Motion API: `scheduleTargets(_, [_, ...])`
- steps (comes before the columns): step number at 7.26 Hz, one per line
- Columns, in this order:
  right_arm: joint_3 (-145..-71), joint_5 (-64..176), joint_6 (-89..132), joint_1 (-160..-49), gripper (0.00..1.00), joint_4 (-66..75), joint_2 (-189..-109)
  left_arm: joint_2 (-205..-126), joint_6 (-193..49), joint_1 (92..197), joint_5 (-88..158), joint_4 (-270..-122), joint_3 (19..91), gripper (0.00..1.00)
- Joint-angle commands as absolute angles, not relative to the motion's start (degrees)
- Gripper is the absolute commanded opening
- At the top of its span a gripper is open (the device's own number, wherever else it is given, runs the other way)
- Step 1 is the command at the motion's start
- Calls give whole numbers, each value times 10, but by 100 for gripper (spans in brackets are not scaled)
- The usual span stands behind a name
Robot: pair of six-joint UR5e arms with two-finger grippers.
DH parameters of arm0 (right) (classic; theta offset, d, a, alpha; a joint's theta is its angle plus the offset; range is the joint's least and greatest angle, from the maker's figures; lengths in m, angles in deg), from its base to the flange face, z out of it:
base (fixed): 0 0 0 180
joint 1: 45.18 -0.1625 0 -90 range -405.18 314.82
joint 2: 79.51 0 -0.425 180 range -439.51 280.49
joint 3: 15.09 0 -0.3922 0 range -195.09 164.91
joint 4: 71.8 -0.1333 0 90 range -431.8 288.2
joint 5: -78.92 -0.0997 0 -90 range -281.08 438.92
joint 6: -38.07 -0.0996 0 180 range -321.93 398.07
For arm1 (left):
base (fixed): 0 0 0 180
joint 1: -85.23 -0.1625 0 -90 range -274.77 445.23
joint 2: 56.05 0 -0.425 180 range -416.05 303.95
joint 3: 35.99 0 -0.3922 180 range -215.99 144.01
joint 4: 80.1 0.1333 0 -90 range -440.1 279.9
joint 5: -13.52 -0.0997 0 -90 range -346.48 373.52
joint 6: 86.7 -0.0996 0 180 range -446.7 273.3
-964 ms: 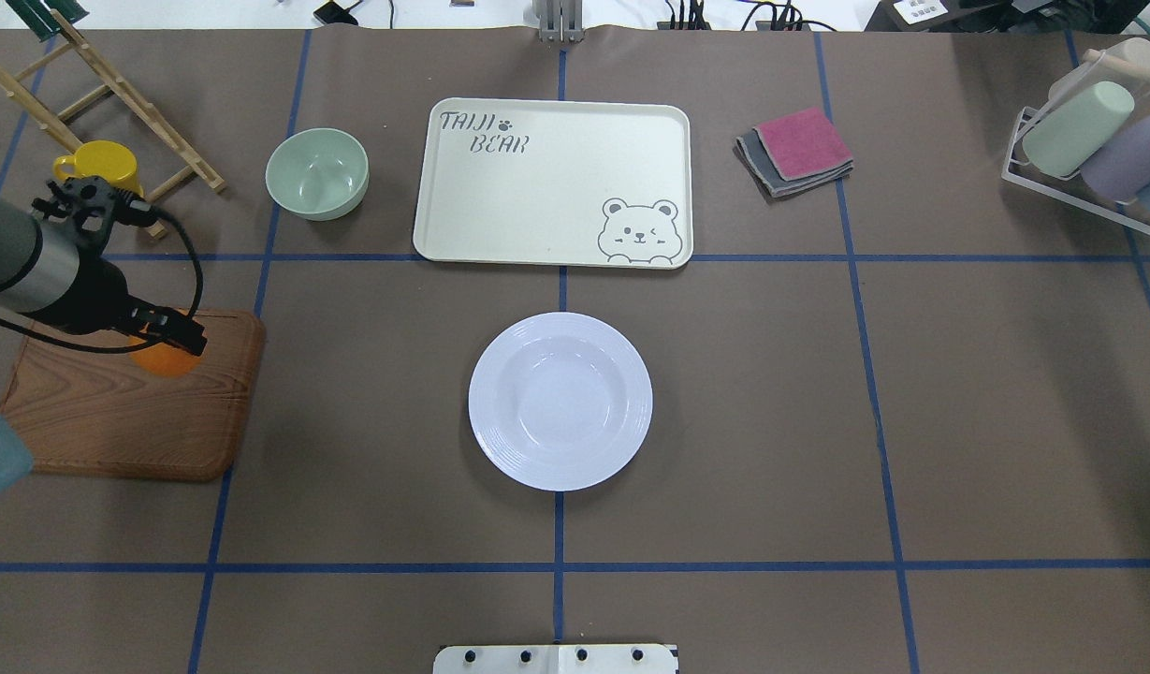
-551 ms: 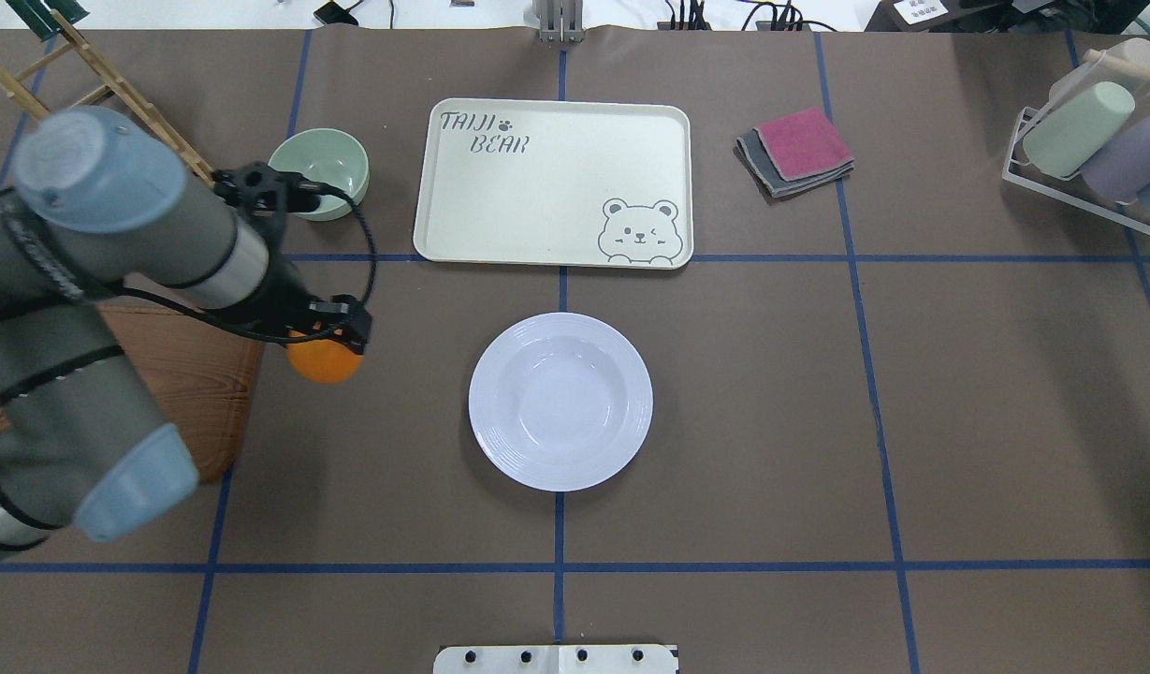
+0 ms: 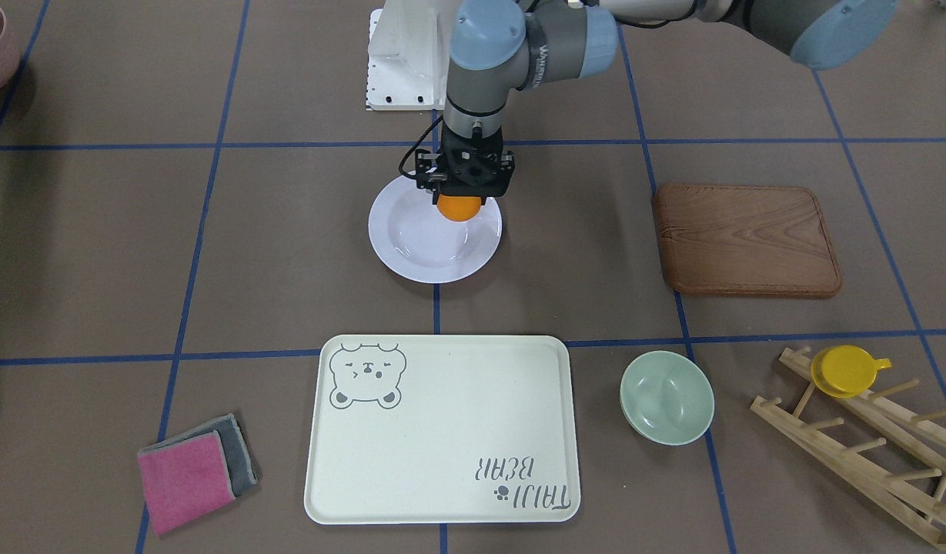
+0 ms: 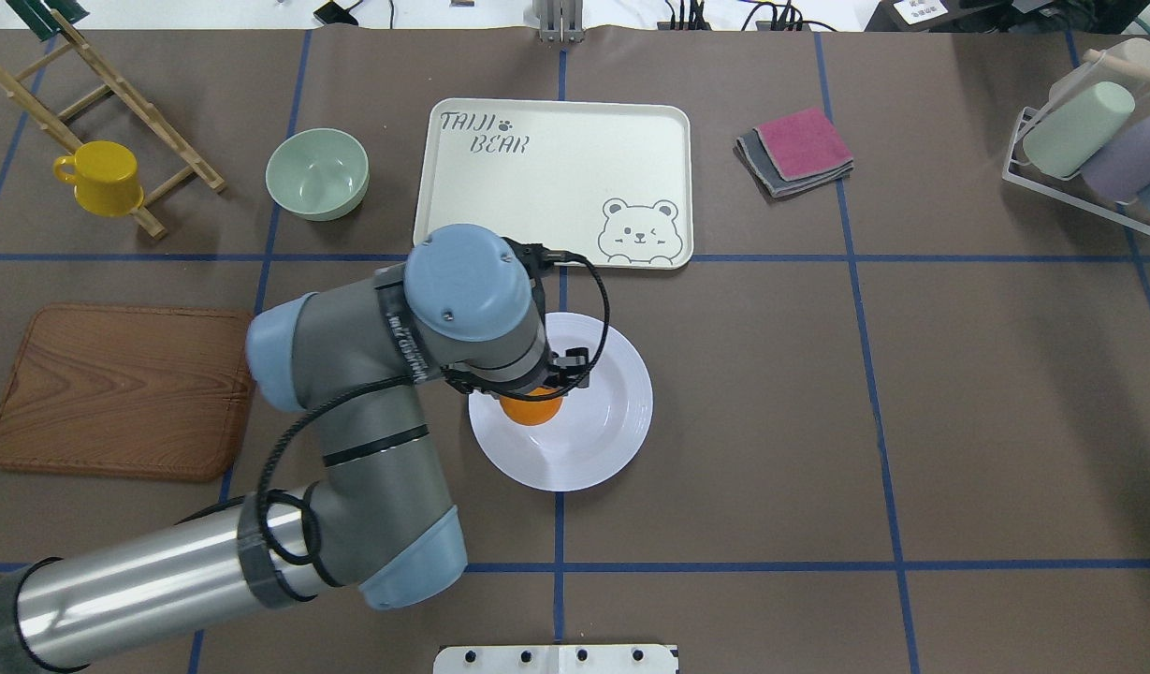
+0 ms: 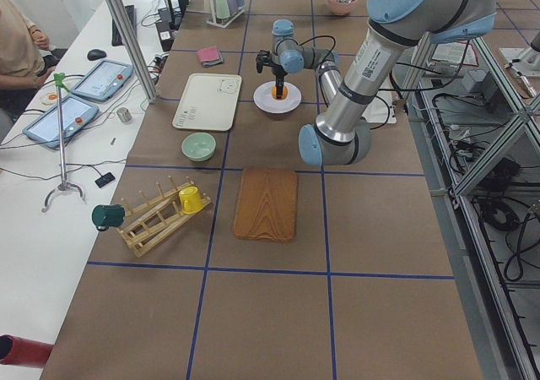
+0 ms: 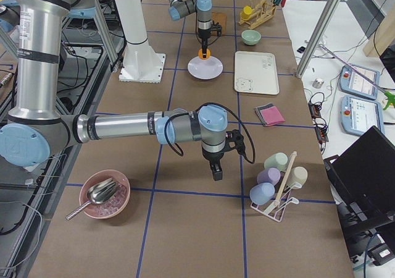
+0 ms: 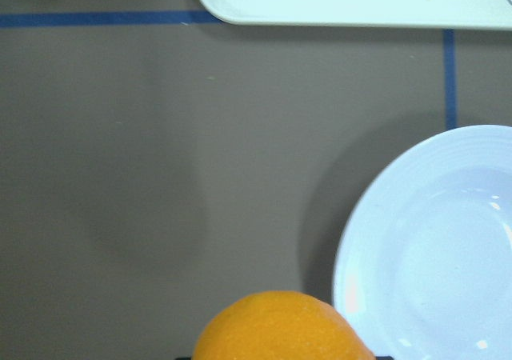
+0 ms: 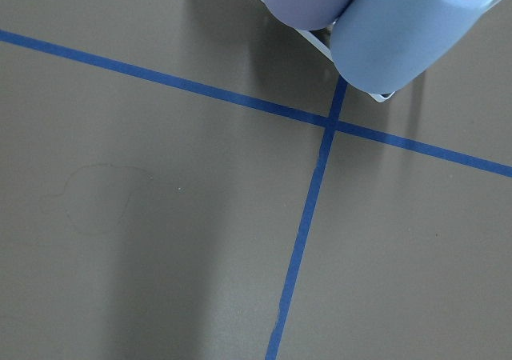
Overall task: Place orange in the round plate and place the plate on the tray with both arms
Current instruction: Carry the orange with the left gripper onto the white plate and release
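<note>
My left gripper (image 3: 460, 197) is shut on the orange (image 3: 458, 209) and holds it just above the robot-side part of the white round plate (image 3: 419, 250). From overhead, the wrist hides the fingers, and only the orange (image 4: 531, 410) shows over the plate (image 4: 601, 438). The left wrist view has the orange (image 7: 280, 330) at the bottom edge, with the plate (image 7: 436, 252) to its right. The cream tray (image 4: 537, 187) lies beyond the plate with nothing on it. My right gripper (image 6: 216, 169) hangs far off near the cup rack; I cannot tell whether it is open or shut.
A wooden board (image 4: 116, 388) lies at the left. A pale-green bowl (image 4: 316, 173), a yellow cup (image 4: 100, 178) and a wooden rack (image 4: 116, 84) stand at the far left. Folded cloths (image 4: 797, 150) and a rack of cups (image 4: 1089, 140) are at the right.
My left arm has swung right with the orange, from over the wooden board to above the plate. The plate and tray have not moved.
</note>
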State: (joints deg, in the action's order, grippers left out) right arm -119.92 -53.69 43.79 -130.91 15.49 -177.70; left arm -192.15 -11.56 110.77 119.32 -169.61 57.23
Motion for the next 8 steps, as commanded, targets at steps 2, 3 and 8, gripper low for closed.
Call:
scheduleTargets(2, [-1199,-536,438,-1308,100,155,-1777,-1953,-98,1103,1163,-1739,495,18])
scheduleTargets(3, [-1199,-538,438,-1307,100,154,-1776,-1951,-99,1100,1163,-1747,494,64])
scheduleTargets(8, [-1207,-588,438,-1298,100,79,-1776,-1911,-175,1126,1190,-1688,603,100])
